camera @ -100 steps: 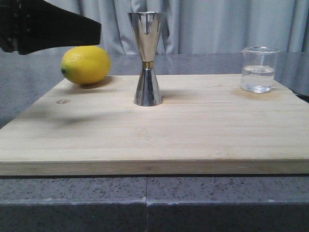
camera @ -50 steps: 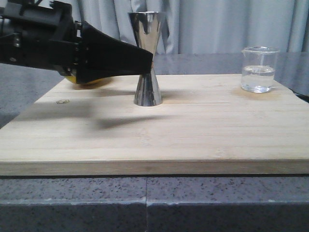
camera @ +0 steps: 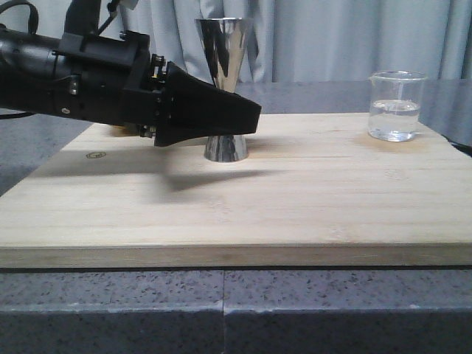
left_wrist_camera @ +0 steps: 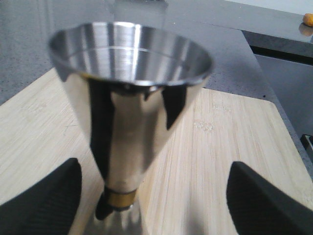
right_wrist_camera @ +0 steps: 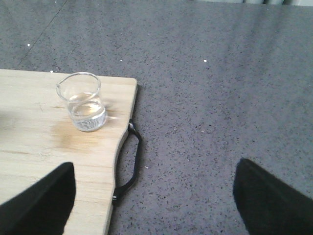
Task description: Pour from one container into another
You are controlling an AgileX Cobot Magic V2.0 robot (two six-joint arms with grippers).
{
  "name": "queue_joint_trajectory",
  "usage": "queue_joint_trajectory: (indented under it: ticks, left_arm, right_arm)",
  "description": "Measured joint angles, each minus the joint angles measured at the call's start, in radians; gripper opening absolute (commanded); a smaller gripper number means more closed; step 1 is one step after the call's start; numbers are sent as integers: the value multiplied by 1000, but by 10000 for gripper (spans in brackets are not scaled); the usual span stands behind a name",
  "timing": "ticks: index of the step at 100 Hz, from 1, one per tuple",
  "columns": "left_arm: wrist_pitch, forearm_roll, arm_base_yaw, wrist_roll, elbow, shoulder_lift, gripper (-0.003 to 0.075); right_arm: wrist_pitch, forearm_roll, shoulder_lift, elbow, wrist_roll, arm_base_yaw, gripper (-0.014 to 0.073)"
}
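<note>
The steel jigger [camera: 224, 51] stands upright mid-board, its waist hidden in the front view behind my left gripper [camera: 247, 114]. In the left wrist view the jigger [left_wrist_camera: 129, 98] with its gold band rises between the open black fingers [left_wrist_camera: 46, 203], nearer one of them, and no contact shows. My left gripper [left_wrist_camera: 154, 171] is open. The glass beaker [camera: 397, 105] holding clear liquid stands at the board's far right corner. It also shows in the right wrist view, where the beaker [right_wrist_camera: 84, 102] is well ahead of my right gripper [right_wrist_camera: 154, 169], which hangs open over the grey counter.
A bamboo board [camera: 295, 206] lies on a speckled grey counter [camera: 221, 310]. The board's black handle [right_wrist_camera: 131, 164] sticks out on the beaker side. Grey curtains [camera: 332, 37] hang behind. The left arm [camera: 74, 81] covers the board's far left corner.
My left arm has swung in from the left and come down, covering the lemon, and its open fingers now sit at the jigger's waist. The beaker and jigger have not moved.
</note>
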Motion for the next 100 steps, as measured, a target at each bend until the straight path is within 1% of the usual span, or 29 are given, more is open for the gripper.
queue_joint_trajectory:
  ticks: [10, 20, 66, 79, 100]
  left_arm:
    - [0, 0, 0, 0, 0, 0, 374]
    - [0, 0, 0, 0, -2, 0, 307]
    - [0, -2, 0, 2, -4, 1, 94]
    - [0, -5, 0, 6, -4, 1, 71]
    - [-2, -3, 0, 6, -20, 1, 71]
  right_arm:
    - [0, 0, 0, 0, 0, 0, 595]
    - [0, 0, 0, 0, 0, 0, 595]
    - [0, 0, 0, 0, 0, 0, 595]
    - [0, 0, 0, 0, 0, 0, 595]
    - [2, 5, 18, -2, -4, 0, 595]
